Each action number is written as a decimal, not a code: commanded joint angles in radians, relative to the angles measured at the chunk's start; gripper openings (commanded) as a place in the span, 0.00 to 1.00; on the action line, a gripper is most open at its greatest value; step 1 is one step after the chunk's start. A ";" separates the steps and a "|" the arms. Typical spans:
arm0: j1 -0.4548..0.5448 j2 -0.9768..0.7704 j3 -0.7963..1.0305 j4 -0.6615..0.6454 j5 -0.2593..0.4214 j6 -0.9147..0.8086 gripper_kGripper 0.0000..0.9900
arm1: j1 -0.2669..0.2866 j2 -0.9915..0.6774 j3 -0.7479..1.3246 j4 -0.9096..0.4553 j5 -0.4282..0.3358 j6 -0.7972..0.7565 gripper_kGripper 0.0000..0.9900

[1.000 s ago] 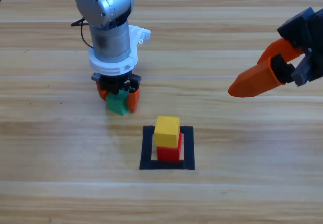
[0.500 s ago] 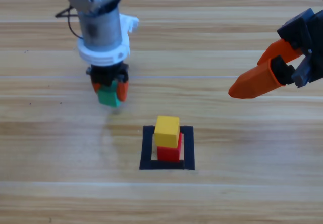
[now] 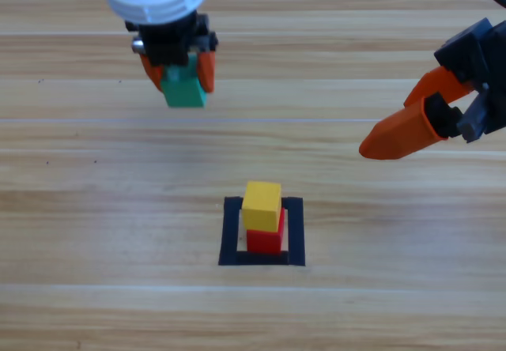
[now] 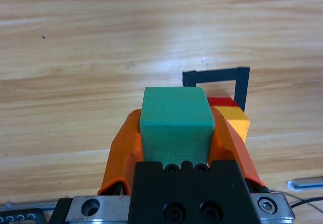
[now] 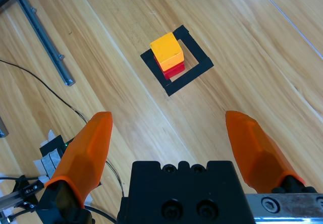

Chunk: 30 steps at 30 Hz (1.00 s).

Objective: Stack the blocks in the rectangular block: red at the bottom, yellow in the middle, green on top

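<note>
The yellow cube point(image 3: 262, 205) sits on the red cube point(image 3: 265, 240) inside the black tape rectangle point(image 3: 295, 234). My left gripper point(image 3: 181, 73) is shut on the teal-green cube point(image 3: 183, 88), held in the air up and to the left of the stack. In the left wrist view the green cube point(image 4: 175, 121) fills the jaws, with the yellow cube point(image 4: 236, 122), the red cube point(image 4: 222, 101) and the tape outline point(image 4: 243, 86) beyond. My right gripper point(image 3: 395, 133) waits open at the right edge; its wrist view shows the stack point(image 5: 168, 55) far ahead.
Bare wooden table point(image 3: 379, 303) surrounds the tape frame. The right wrist view shows a metal rail point(image 5: 43, 37) and loose cables point(image 5: 45, 90) off to the side.
My left gripper has lifted the green cube off the table and carried it up toward the picture's top. The right arm and the stack have stayed put.
</note>
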 commanded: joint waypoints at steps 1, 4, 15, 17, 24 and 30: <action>-0.111 0.000 0.049 0.007 0.013 -0.050 0.00 | -0.018 -0.019 0.031 -0.020 0.011 -0.003 0.99; -0.143 0.018 0.049 0.009 0.010 -0.067 0.00 | -0.016 -0.022 0.032 -0.020 0.012 -0.003 0.99; -0.194 0.080 0.027 0.009 0.001 -0.072 0.00 | -0.016 -0.030 0.034 -0.020 0.012 -0.003 0.99; -0.201 0.095 0.021 0.007 -0.001 -0.070 0.00 | -0.016 -0.032 0.034 -0.020 0.012 -0.003 0.99; -0.228 0.136 0.010 0.007 -0.005 -0.068 0.00 | -0.016 -0.032 0.032 -0.020 0.014 -0.001 0.99; -0.237 0.141 0.001 0.007 -0.022 -0.081 0.00 | -0.018 -0.032 0.032 -0.020 0.017 -0.001 0.99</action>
